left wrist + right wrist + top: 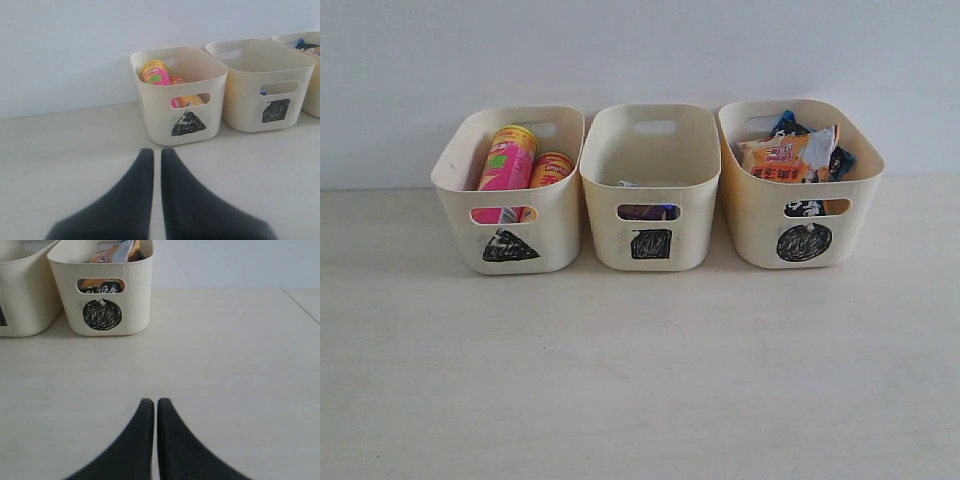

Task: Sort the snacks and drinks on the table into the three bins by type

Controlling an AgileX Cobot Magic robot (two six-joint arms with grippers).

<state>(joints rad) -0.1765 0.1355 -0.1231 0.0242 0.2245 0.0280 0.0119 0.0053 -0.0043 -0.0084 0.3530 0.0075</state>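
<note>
surface: pale table [640, 380] | resting on it: triangle bin [556, 236], square bin [696, 240], circle bin [758, 232] | layout: side by side

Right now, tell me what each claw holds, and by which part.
Nothing is held. The left claw and the right claw are both shut and empty.

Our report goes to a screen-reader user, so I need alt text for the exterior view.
Three cream bins stand in a row on a pale table against a white wall. The triangle bin, left, holds a pink tube and a yellow tube; the square bin, middle, shows a dark carton through its handle cutout; the circle bin, right, holds chip bags.
</note>
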